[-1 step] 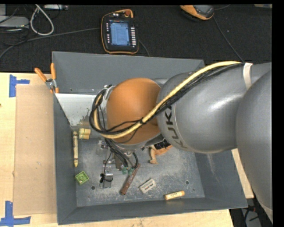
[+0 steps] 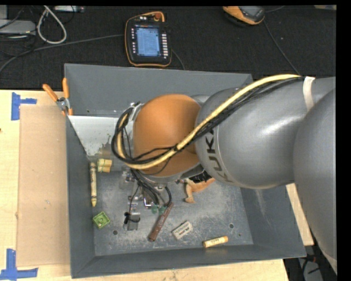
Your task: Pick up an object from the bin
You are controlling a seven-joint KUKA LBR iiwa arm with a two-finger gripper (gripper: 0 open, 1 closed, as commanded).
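Claw [image 2: 131,218] hangs beside a slim, dark-brown stick [image 2: 159,222].

Grey arm [image 2: 263,137] reaches in from the right, orange-covered wrist [image 2: 164,131] lowered, cables [image 2: 123,145] looped round it.

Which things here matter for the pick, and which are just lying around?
Job: hand; bin; nearest the hand, brown stick, green square piece.
Lying about, beyond the bin: control pendant; orange-and-black device.
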